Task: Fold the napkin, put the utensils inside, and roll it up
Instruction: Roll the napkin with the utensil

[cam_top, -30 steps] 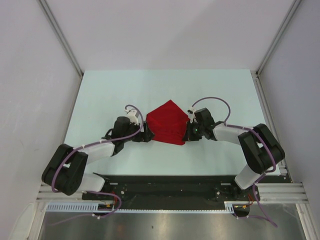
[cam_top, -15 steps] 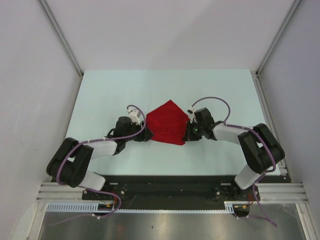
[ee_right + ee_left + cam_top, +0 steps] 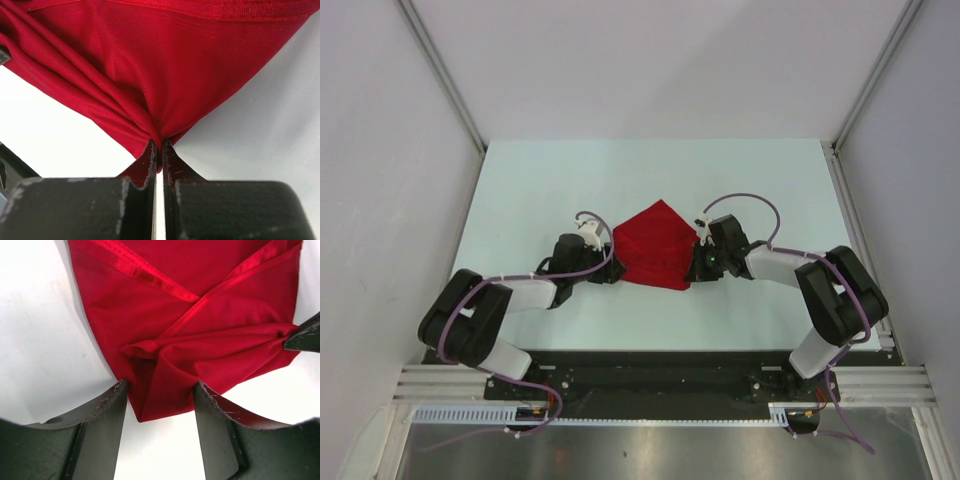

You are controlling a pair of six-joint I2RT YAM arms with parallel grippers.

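Note:
The red napkin [image 3: 655, 245] lies folded into a rough diamond at mid-table, between both arms. My left gripper [image 3: 612, 268] is at its near-left corner. In the left wrist view the gripper [image 3: 160, 387] is open, its fingertips [image 3: 120, 390] touching either side of the bunched corner of the napkin [image 3: 200, 330], with bare table showing between the fingers. My right gripper [image 3: 692, 268] is shut on the near-right corner. In the right wrist view its jaws [image 3: 157, 145] pinch a gathered fold of the napkin [image 3: 165, 65]. The utensils are out of view.
The pale table [image 3: 520, 200] is boxed in by white walls at the left, right and back. A black rail [image 3: 650, 370] with the arm bases runs along the near edge. The right gripper's dark fingertip [image 3: 305, 337] shows at the right edge of the left wrist view.
My left gripper has come down a little at the napkin's near-left corner, and its jaws have narrowed around it. The right gripper has kept its hold without moving.

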